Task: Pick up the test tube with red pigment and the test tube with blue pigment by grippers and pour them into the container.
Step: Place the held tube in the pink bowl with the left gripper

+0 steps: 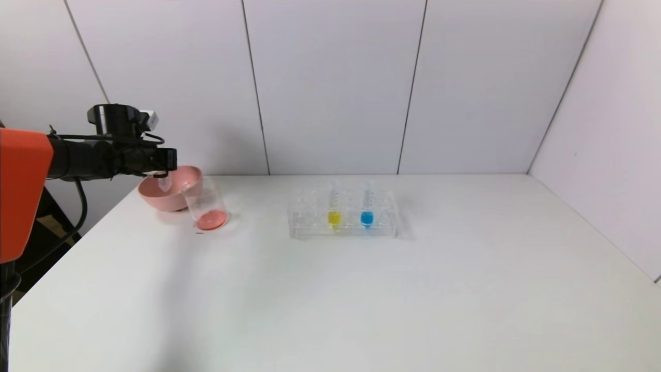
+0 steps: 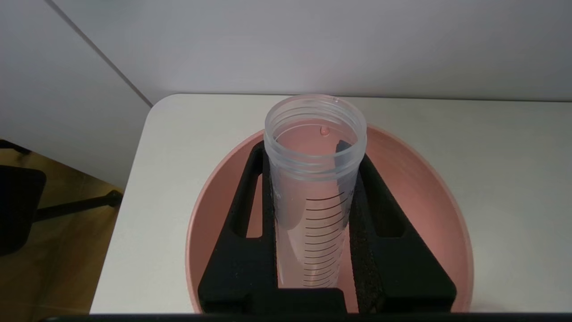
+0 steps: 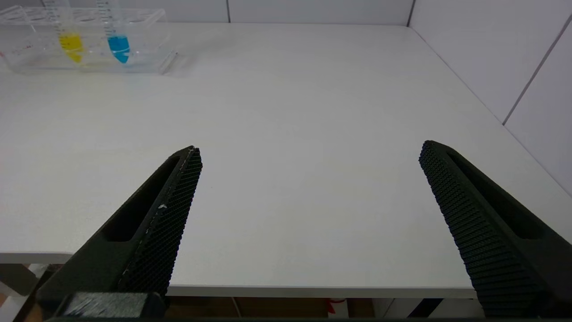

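Note:
My left gripper [image 1: 164, 177] is shut on the test tube with red pigment [image 1: 164, 183] and holds it over the pink bowl [image 1: 155, 199]. In the left wrist view the gripper [image 2: 313, 154] clamps the graduated tube [image 2: 313, 214], which looks drained, with one red drop near its mouth. The container [image 1: 205, 204], a clear beaker beside the bowl, has red liquid at its bottom. The test tube with blue pigment [image 1: 367, 209] stands in the clear rack [image 1: 310, 225]; it also shows in the right wrist view [image 3: 117, 38]. My right gripper [image 3: 310, 152] is open and empty above the table's front edge.
A yellow-liquid tube [image 1: 334, 212] stands in the rack next to the blue one. The pink bowl [image 2: 415, 201] sits at the table's far left corner, near the edge and the wall. White walls close the back and right sides.

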Available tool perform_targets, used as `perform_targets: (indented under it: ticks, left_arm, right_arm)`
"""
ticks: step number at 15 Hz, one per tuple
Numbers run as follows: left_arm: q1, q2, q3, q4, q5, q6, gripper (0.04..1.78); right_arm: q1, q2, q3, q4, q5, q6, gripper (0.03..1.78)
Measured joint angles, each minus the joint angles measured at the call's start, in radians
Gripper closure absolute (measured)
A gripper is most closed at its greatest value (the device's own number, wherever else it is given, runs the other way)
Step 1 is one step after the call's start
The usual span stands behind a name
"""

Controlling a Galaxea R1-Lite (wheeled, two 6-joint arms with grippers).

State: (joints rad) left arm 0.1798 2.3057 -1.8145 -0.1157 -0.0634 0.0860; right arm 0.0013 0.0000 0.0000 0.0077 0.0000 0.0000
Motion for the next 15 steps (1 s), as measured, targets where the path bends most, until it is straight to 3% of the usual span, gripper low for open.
perform_targets:
  ticks: [5,8,15]
  left_arm:
    - [0.013,0.003,0.011,-0.019,-0.002,0.001,1.35]
    - [0.016,0.003,0.012,-0.042,-0.002,0.002,1.21]
    - [0.014,-0.018,0.029,-0.050,-0.002,0.003,0.25]
  right_arm:
    - [0.000,0.000,0.000,0.000,0.000,0.000,0.04]
    - [0.000,0.000,0.000,0.000,0.000,0.000,0.04]
    - [0.000,0.000,0.000,0.000,0.000,0.000,0.04]
